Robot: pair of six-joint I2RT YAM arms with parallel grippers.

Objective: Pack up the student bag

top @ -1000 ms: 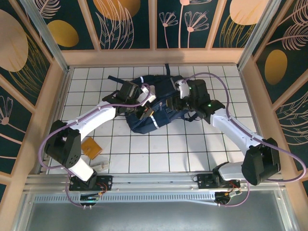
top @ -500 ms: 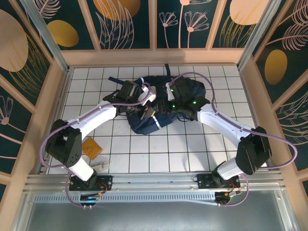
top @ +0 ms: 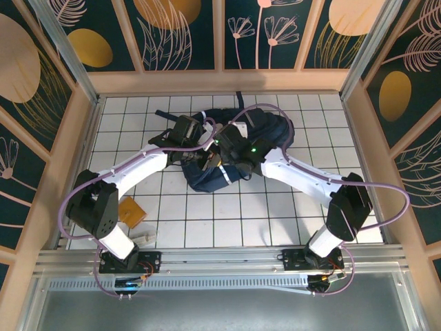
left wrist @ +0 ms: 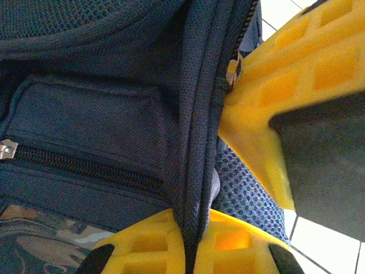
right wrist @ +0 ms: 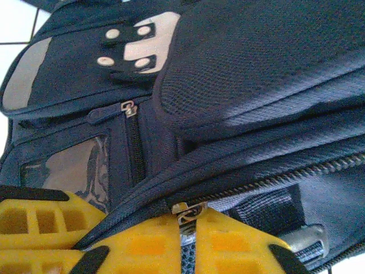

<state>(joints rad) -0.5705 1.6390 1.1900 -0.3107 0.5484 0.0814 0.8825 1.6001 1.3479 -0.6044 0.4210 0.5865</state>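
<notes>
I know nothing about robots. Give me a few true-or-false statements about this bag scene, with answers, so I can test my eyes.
1. The backpack lies on a white tiled table. True.
2. The left gripper pinches a fabric edge of the backpack. True.
3. The right gripper hangs wide open above the bag. False: it is shut on a zip pull.
4. An orange flat thing sits inside the backpack. False: it lies on the tiles, apart from the bag.

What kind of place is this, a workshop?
Probably a robot test booth: a left arm and right arm bolted to a metal rail, a gridded white table holding a backpack, leaf-patterned panels boxing it in.
</notes>
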